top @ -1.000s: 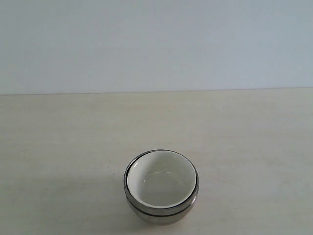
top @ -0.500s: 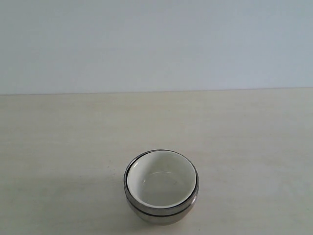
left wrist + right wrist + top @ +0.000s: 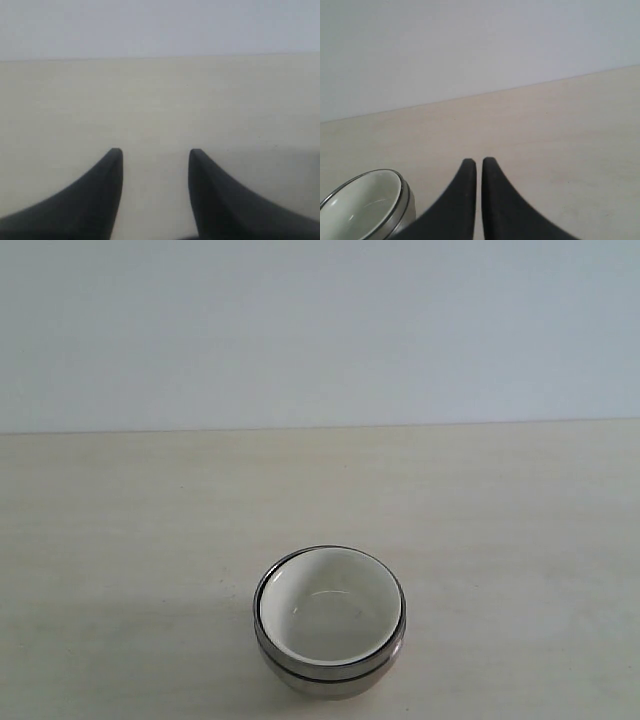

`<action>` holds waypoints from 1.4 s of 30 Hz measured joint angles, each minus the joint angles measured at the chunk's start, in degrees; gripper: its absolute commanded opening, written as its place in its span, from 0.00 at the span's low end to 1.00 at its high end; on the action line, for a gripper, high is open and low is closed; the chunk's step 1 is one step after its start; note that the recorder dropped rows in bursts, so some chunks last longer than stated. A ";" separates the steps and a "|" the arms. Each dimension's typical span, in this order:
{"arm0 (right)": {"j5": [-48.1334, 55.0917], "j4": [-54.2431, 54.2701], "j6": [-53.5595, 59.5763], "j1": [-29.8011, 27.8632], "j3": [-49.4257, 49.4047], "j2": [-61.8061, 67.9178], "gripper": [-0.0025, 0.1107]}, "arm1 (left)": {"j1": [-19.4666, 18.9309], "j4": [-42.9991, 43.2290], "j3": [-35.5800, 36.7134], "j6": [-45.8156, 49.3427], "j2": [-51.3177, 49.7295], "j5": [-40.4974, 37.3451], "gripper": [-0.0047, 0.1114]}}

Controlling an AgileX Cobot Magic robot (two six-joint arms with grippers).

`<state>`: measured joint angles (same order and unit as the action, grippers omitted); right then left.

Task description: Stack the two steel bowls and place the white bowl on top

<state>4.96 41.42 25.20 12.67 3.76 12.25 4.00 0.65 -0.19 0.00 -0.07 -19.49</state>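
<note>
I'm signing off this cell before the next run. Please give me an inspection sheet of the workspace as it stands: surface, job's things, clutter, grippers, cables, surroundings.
Surface: pale table, no spills seen.
Job's things: steel bowls nested one in the other, upright, two rims showing; white bowl seated inside the upper one.
Clutter: nothing seen.
Grippers: left gripper open, nothing between its jaws, over bare table; right gripper shut, empty, beside the bowls and apart from them; neither shows in the exterior view.
Cables: nothing seen.
Surroundings: plain pale wall behind the table.
</note>
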 measured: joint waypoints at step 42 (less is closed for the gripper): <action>11.25 -43.25 -31.65 0.00 -3.46 -9.74 0.02 | 0.00 0.00 0.00 0.00 0.00 0.00 0.39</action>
<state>16.21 -1.83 -6.45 12.67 0.29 2.51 4.00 0.65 -0.19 0.00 -0.07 -19.49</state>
